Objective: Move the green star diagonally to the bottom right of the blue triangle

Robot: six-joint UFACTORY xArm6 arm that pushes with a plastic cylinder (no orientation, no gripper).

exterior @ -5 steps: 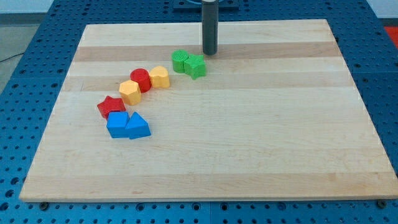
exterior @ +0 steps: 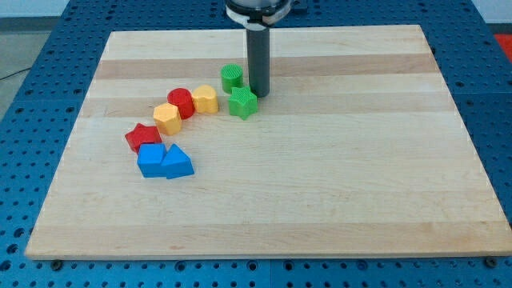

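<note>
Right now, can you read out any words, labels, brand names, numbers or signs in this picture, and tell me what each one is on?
None: no readable text shows anywhere in this view.
The wooden board is plain wood grain.
The green star, blue triangle and the other coloured blocks carry no marks.
The dark rod ending in my tip, just to the view's upper right of the green star, has no label.
The blue perforated table shows only holes.

No readable text anywhere.
No letters, numbers, labels, brands or signs legible on the wooden board [exterior: 320, 200], the coloured blocks or the dark rod.
</note>
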